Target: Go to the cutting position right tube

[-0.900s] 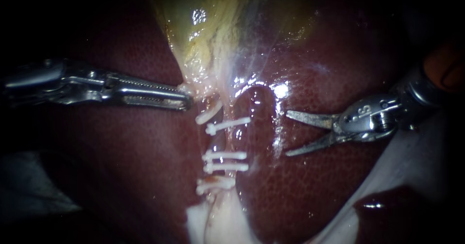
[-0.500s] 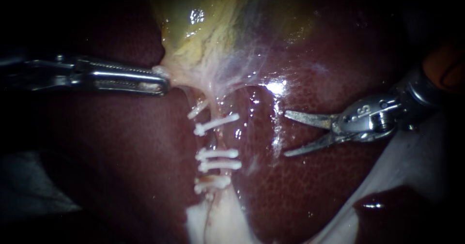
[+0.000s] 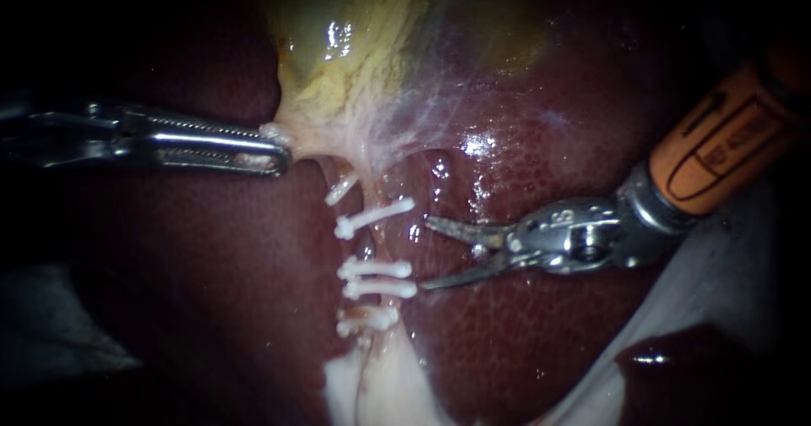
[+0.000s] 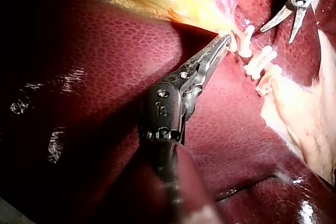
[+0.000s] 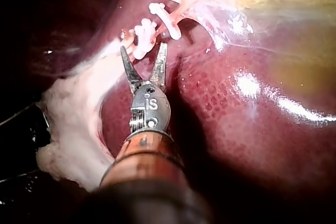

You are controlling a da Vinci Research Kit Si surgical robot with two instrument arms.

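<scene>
My left instrument (image 3: pixel 274 149) reaches in from the left, its jaws shut on the pale neck of the yellow-green gallbladder (image 3: pixel 355 71), which it holds stretched leftward. Below that neck run pale tubes bearing several white clips (image 3: pixel 376 268). The right tube (image 3: pixel 380 244) shows bare between its upper clip (image 3: pixel 372 217) and the lower pair. My right instrument (image 3: pixel 424 253) has thin blades standing open just right of that bare stretch, not touching it. In the right wrist view the open blades (image 5: pixel 143 51) point at the clips (image 5: pixel 144 30). The left wrist view shows my left instrument (image 4: pixel 224 41) gripping tissue beside the clips (image 4: pixel 260 64).
Dark red liver (image 3: pixel 549 139) surrounds the tubes on both sides. Pale fatty tissue (image 3: pixel 372 392) lies below the clips, and more pale tissue sits at the lower right. An orange sleeve (image 3: pixel 718 139) covers my right instrument's shaft.
My right instrument has moved left, bringing its open blades close to the clipped tube. My left instrument first pulled the gallbladder neck leftward, then held still.
</scene>
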